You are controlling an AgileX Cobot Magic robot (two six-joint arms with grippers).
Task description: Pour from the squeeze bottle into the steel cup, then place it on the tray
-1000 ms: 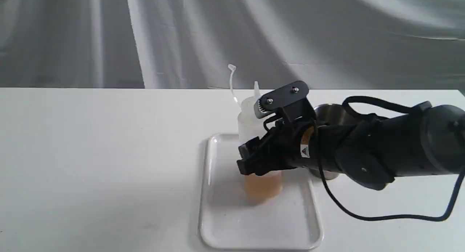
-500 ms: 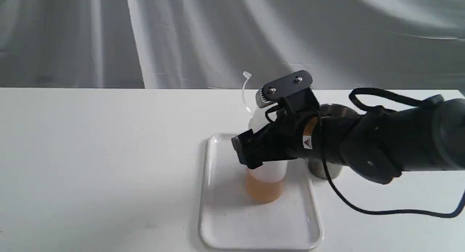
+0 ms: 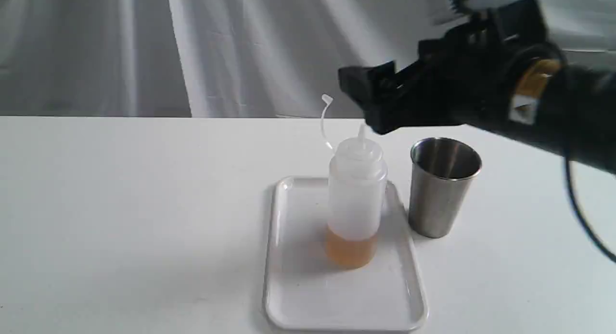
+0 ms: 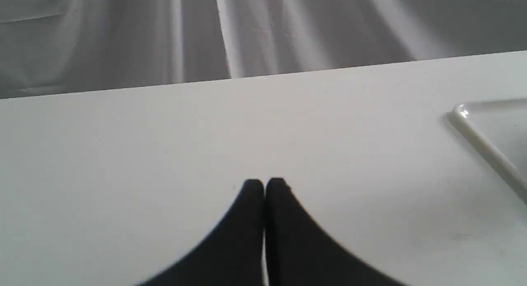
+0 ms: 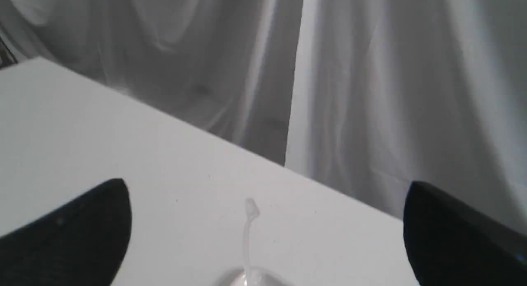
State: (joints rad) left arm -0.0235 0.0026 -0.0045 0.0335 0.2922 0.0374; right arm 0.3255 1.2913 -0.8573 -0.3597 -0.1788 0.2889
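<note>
The squeeze bottle (image 3: pixel 357 199) stands upright on the tray (image 3: pixel 308 295), near the tray's middle and a little toward its 3 o'clock side. Its whitish body is mostly clear of liquid; an amber band (image 3: pixel 350 251) fills only the lowest part, down at the base. The pointed nozzle is uncapped, and the thin cap strap (image 3: pixel 325 117) curls up from the bottle's shoulder toward 11 o'clock.

The tray lies flat on the white desk (image 3: pixel 120 204), long side running from 12 to 6 o'clock, and carries nothing but the bottle. The steel cup (image 3: pixel 440 199) stands upright on the desk at the bottle's 3 o'clock, just beside the tray's rim and off the tray. Its inside is dark, and what it holds cannot be told from here.

The right tool (image 3: pixel 370 103) hangs in the air at about 1 o'clock from the nozzle, above both vessels. Its fingers are spread wide and grip nothing; in the right wrist view the strap (image 5: pixel 248 232) shows in the broad gap of the tool (image 5: pixel 265 187), touching neither finger.

The left tool (image 4: pixel 264 185) has its two black fingertips pressed together with nothing between them, low over bare desk. A corner of the tray (image 4: pixel 486 146) lies off at its 3 o'clock, well apart. Grey cloth (image 3: pixel 240 50) hangs behind the desk.
</note>
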